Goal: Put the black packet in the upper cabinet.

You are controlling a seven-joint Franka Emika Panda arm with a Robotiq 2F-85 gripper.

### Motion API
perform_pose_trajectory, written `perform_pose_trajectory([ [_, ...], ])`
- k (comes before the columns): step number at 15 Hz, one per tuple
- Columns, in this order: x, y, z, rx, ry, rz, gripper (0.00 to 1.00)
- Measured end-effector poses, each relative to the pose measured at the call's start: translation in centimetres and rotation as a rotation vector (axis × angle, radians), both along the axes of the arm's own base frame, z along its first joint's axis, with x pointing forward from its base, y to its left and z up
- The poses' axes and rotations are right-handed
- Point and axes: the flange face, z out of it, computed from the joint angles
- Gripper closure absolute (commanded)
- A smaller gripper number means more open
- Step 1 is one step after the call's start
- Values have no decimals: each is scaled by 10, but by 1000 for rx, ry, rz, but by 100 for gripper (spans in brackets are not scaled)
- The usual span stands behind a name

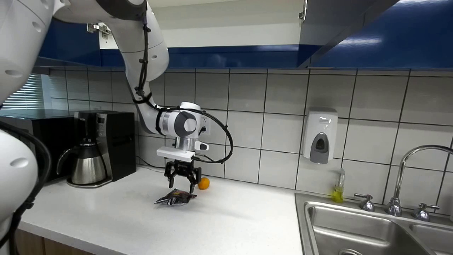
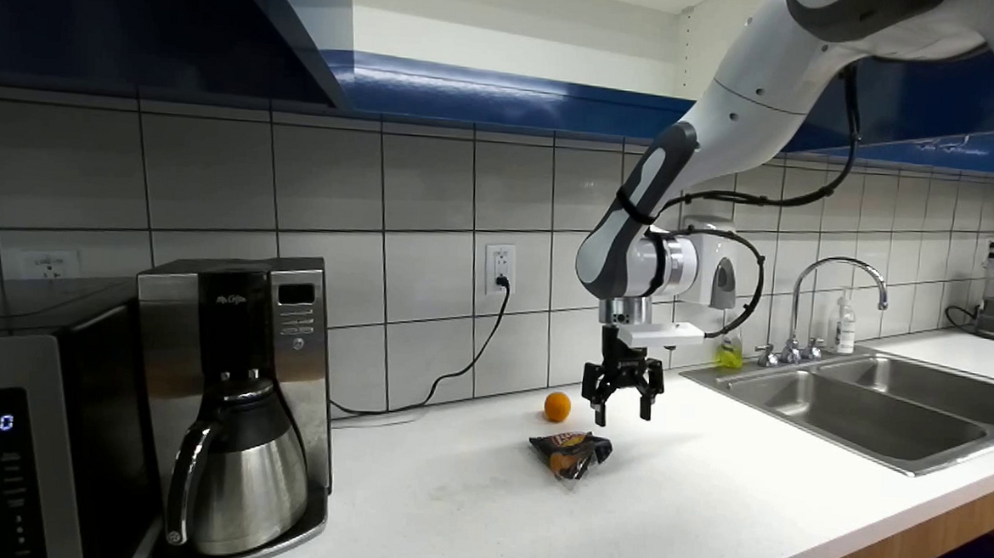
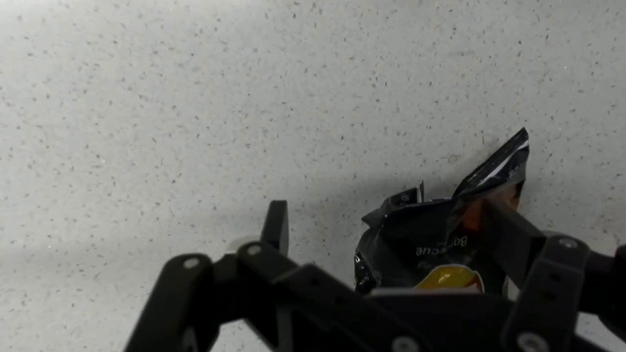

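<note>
- The tiled wall (image 1: 246, 127) runs behind everything, pale with dark joints.
- The upper cabinet (image 1: 230, 57) is mounted on it; its glossy dark blue doors stand open, and from here I can see the pale interior.
- The tabletop (image 1: 240, 230) is white; close, in the wrist view, it has many small grey specks.
- The white robot arm (image 2: 752, 126) reaches over this tabletop and bends downward at its end.
- The steel sink (image 1: 306, 226) has two basins, and a curved tap (image 1: 399, 180) stands at its rear edge.
- The microwave (image 2: 98, 428), and beside it the coffee maker (image 2: 298, 379) with a steel jug (image 2: 260, 496), occupy the end away from the sink.
- The soap dispenser (image 1: 320, 134), white and grey, is fixed on the tiled wall near the sink.
- The gripper (image 2: 622, 415) is black and points down above the tabletop; its two fingers (image 3: 278, 227) are spread well apart.
- The black packet (image 2: 571, 453) lies crumpled on the tabletop, near the gripper and well below the upper cabinet. In the wrist view most of it shows between the two fingers, and one finger hides a part of it; whether they touch, I cannot tell.
- The small orange ball (image 1: 203, 183) rests near the packet, apart from it and closer to the tiled wall.
</note>
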Motion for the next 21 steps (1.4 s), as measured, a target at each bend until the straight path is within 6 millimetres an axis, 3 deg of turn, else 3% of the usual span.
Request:
perform_pose_trajectory([
  [8,29,14,-19,7,-7,26,0],
  [19,52,20,-42,12,-7,36,0],
  [20,54,21,-44,13,-7,37,20],
  [21,55,22,-45,13,-8,38,26],
])
